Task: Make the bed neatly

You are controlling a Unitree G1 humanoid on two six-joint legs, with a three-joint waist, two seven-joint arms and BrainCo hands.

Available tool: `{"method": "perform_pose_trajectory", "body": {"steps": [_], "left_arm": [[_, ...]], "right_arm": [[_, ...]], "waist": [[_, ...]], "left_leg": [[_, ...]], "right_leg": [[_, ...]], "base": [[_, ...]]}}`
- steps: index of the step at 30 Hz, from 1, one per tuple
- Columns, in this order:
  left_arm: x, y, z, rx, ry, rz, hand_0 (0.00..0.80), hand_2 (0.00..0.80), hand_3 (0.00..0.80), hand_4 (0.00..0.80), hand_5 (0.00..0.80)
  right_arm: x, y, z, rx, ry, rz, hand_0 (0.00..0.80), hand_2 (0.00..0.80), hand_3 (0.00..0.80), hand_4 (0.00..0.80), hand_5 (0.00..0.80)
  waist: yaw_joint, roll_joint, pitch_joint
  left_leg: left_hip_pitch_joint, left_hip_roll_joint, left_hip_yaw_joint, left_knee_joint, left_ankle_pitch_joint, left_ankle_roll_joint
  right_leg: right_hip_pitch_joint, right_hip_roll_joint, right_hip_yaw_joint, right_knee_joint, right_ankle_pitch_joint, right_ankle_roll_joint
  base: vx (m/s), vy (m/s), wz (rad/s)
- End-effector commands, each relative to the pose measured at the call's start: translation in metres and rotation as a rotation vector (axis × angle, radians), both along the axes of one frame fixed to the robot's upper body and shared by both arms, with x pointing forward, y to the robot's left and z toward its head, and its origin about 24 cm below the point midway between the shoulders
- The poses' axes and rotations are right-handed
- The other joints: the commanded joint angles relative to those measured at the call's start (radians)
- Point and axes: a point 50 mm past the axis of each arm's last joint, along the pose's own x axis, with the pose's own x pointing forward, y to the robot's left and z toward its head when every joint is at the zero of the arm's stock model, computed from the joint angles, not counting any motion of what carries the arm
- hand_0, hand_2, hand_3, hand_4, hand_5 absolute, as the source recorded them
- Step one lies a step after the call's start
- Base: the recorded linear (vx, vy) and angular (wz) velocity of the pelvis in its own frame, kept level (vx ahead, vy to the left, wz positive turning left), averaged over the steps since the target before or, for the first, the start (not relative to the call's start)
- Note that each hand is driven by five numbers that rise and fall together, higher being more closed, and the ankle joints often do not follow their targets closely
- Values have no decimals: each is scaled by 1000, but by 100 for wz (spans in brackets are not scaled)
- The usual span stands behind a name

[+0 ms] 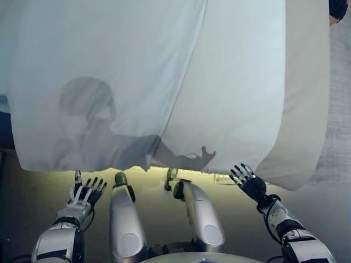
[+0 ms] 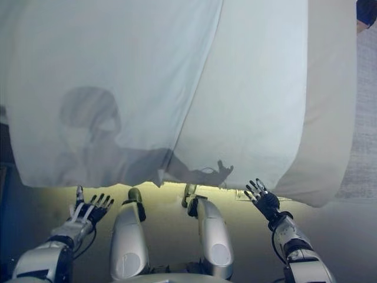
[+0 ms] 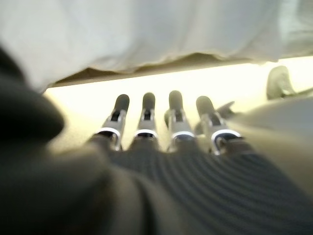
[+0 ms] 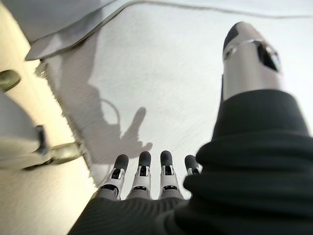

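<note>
Bed (image 1: 307,98) right ahead with its pale sheet (image 1: 109,82) draped over the near edge, and both the left robot hand (image 1: 86,193) and right robot hand (image 1: 249,183) hang just below the hem, fingers spread, holding nothing, seemingly poised to grab it.

The hanging edge of the white blanket (image 1: 98,82) drapes over the foot of the bed (image 1: 307,109), and a lit strip of floor (image 1: 33,192) runs open below that edge. Both hands sit in this strip with fingers spread: the left hand (image 1: 85,193) just below the blanket edge, the right hand (image 1: 249,183) near the white sheet (image 1: 236,82) beside the blanket.
</note>
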Motion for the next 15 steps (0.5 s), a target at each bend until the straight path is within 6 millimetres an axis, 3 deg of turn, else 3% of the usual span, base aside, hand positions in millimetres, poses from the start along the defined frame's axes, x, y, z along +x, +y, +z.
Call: {"method": "perform_pose_trajectory", "body": {"steps": [1, 6, 15], "left_arm": [[-37, -7, -21, -11, 108, -6, 0, 0, 0, 0, 0], [-49, -12, -27, 16, 82, -38, 0, 0, 0, 0, 0], [-65, -31, -36, 59, 35, -167, 0, 0, 0, 0, 0]], "right_arm": [[-25, -24, -5, -59, 33, -42, 0, 0, 0, 0, 0], [-39, -16, -15, -61, 92, -3, 0, 0, 0, 0, 0], [-92, 11, -49, -39, 297, 69, 0, 0, 0, 0, 0]], "waist": [[17, 34, -129], [17, 67, -199], [18, 127, -331]], "left_leg": [[42, -1, -2, -86, 66, -32], [184, -25, 29, -224, 105, -31], [370, -63, 45, -483, 187, -22]], "right_leg": [[113, -105, 15, -130, 61, 153], [237, -102, 2, -221, 73, 159], [390, -90, -9, -386, 133, 168]], "base": [[141, -6, 4], [165, -1, 4], [145, -4, -1]]}}
